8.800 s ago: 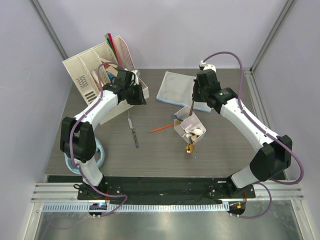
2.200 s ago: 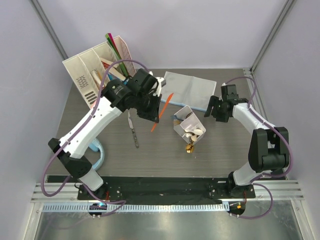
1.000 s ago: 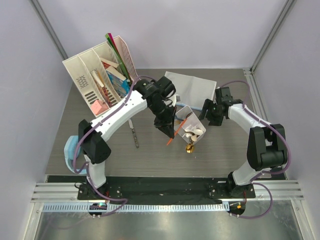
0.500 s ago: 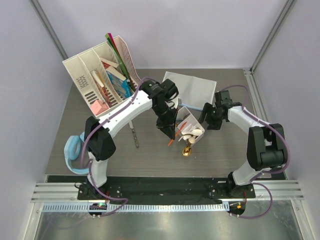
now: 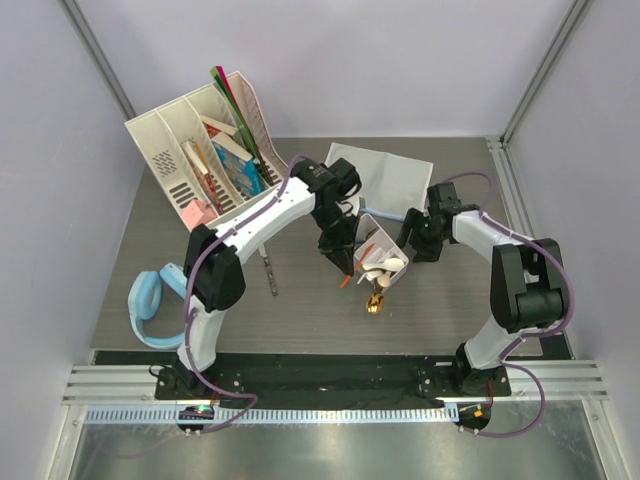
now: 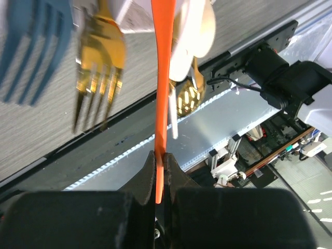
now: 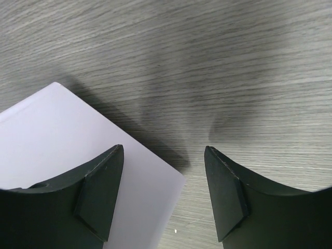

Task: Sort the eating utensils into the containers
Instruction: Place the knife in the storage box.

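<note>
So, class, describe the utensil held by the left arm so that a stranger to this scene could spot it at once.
On the grey table, find the white box of cutlery near the middle. At its left side the left gripper is shut on a thin utensil. It is the only bright orange piece, next to a white spoon, gold fork and blue fork.
</note>
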### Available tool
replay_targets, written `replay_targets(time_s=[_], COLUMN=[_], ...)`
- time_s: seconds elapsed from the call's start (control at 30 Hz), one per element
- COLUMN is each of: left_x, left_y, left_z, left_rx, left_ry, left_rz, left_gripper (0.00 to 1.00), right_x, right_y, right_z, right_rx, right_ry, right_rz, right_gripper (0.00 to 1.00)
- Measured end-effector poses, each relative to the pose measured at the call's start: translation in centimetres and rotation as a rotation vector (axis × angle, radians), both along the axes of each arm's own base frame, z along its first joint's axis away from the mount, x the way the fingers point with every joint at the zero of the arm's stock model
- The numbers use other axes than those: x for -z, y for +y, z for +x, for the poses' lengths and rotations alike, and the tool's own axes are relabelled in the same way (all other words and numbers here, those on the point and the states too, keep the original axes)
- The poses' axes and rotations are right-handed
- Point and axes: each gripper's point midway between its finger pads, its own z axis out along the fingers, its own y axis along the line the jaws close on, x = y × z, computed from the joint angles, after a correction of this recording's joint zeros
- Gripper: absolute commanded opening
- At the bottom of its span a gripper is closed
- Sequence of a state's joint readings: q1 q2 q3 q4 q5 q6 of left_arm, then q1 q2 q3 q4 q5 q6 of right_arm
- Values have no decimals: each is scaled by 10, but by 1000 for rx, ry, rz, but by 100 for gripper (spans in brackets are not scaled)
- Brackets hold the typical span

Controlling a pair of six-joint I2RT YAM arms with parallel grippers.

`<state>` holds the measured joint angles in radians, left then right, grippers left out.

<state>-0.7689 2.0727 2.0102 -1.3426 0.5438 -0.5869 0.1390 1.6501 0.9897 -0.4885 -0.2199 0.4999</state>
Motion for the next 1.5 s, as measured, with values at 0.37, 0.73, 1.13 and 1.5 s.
replay_targets(time_s=[0.37,0.73,1.13,1.5], left_x=[11,13,3,-4], left_y=[-1,-22,-31,-22], left_z=[32,59,81,100], left_rx=[-58,-73,-84,-126], left_ry=[29,17,-29,-79], left_rz=[-18,-72,-129,-126], left_gripper=[0,9,19,38], right_x=[-9,-11,-12,-13], right_y=[-7,-6,-6,-5], right_z=[11,12,12,12], right_rx=[26,21,20,18], right_ry=[-25,-25,-24,-24], right_rz=[19,41,61,76], right_gripper=[72,72,72,72])
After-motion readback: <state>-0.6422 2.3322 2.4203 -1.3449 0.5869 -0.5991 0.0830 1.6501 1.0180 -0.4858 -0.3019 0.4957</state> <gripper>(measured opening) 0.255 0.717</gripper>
